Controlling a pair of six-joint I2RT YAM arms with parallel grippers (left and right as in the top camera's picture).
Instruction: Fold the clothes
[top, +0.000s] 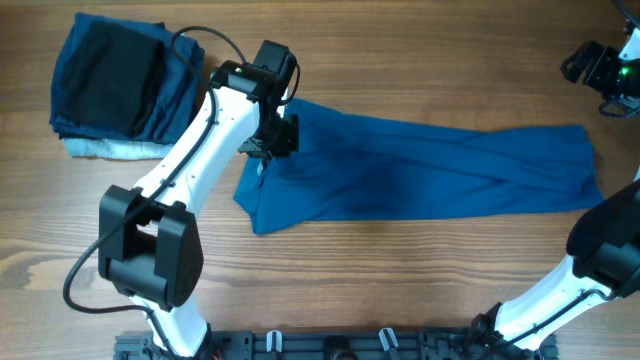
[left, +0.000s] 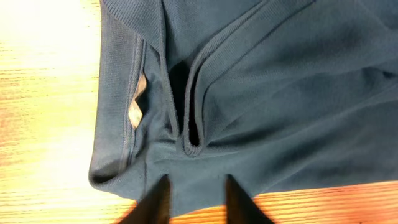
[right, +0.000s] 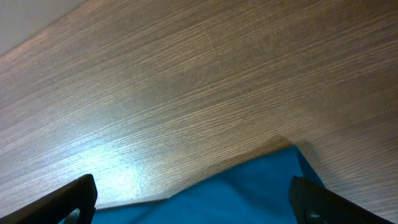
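The blue shirt (top: 420, 165) is laid flat across the table (top: 400, 290), its long axis set left to right, its collar end pointed left. The left gripper (left: 196, 202) is nearly closed at the collar end. The right gripper (right: 196, 208) is spread wide near the opposite end.

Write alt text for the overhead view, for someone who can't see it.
A blue shirt lies stretched in a long band across a wooden table, with the left gripper over its collar end. The right gripper hovers past the shirt's other end, and folded garments are stacked beyond the collar.
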